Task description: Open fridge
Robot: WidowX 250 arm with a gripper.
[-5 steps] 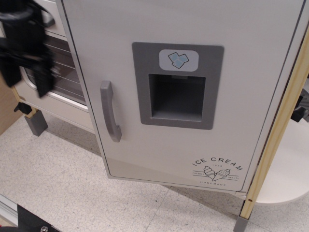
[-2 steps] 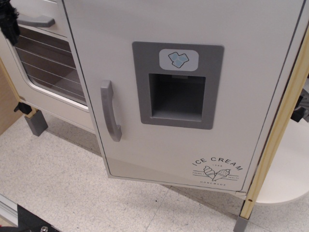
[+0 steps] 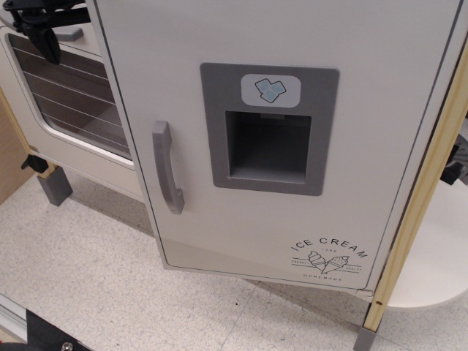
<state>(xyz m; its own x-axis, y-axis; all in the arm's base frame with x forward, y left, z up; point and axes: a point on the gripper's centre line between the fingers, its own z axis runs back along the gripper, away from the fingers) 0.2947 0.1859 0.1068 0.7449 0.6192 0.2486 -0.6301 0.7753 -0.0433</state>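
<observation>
Top left, over the oven: gripper, jaws' state hard to tell (mostly cropped). Centre: fridge, handle on its left edge, well apart from gripper.

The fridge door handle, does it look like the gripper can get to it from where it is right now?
Probably not. The gripper sits at the top left, in front of the oven door, apart from the fridge. The open fridge door stands between it and the vertical grey handle, which sticks out with its front uncovered.
</observation>
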